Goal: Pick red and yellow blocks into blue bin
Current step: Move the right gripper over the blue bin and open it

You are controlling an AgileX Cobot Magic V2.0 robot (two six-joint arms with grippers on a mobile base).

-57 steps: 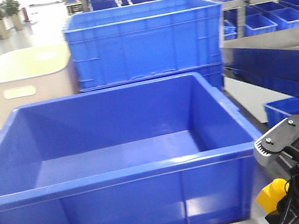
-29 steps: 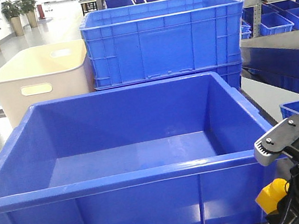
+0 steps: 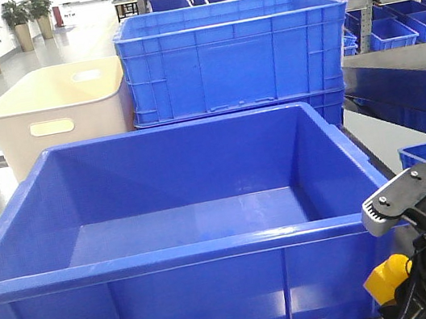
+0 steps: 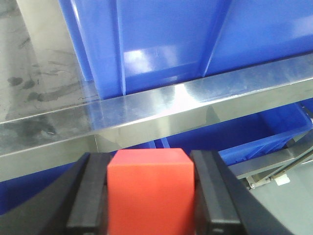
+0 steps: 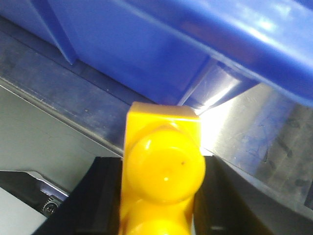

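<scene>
Left gripper point(image 4: 150, 208) clamps the red cube point(image 4: 149, 186); right gripper point(image 5: 159, 208) clamps the yellow brick point(image 5: 164, 161), both near the bin point(image 3: 172, 258).

The blue bin point(image 3: 196, 301) is smooth, glossy plastic that catches soft highlights. The counter point(image 4: 146, 110) is brushed steel, shiny along its edge and smudged on top. The red cube point(image 4: 149, 188) looks matt, the yellow brick point(image 5: 164, 166) glossy moulded plastic.
</scene>
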